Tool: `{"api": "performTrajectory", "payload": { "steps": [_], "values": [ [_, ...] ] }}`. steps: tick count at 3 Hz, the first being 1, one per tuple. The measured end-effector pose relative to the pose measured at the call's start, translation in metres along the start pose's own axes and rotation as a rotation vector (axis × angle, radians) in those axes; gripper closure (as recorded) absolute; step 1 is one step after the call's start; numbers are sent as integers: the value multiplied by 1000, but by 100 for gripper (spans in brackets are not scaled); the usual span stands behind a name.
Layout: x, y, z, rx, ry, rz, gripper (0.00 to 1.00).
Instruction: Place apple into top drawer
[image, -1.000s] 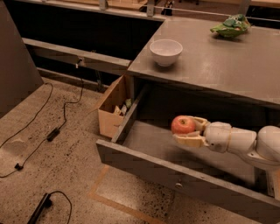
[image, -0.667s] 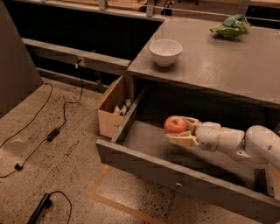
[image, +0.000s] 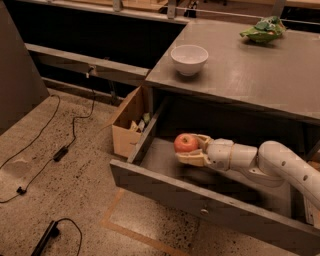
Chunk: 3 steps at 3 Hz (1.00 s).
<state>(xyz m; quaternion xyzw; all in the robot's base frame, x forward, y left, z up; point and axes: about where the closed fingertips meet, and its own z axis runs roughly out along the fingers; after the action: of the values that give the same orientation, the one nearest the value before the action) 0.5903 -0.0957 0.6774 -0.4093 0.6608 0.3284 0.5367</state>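
Presently the gripper (image: 194, 150) is inside the open top drawer (image: 200, 192), its jaws closed on the apple (image: 186, 143); the fruit sits between them at their tips, clasped so it cannot roll free; it appears to hang just over the drawer floor, not yet resting on it; the front panel runs below and in front of the jaws; the white bowl (image: 189, 59) stands on the table (image: 260, 75) above them; letting go looks the likely next step.
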Motion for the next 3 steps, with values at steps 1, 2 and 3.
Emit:
{"api": "performTrajectory", "payload": {
  "steps": [1, 2, 3],
  "values": [
    [13, 0, 11, 3, 22, -13, 100],
    [26, 4, 19, -3, 40, -25, 100],
    [31, 4, 25, 3, 48, -20, 82]
  ]
}}
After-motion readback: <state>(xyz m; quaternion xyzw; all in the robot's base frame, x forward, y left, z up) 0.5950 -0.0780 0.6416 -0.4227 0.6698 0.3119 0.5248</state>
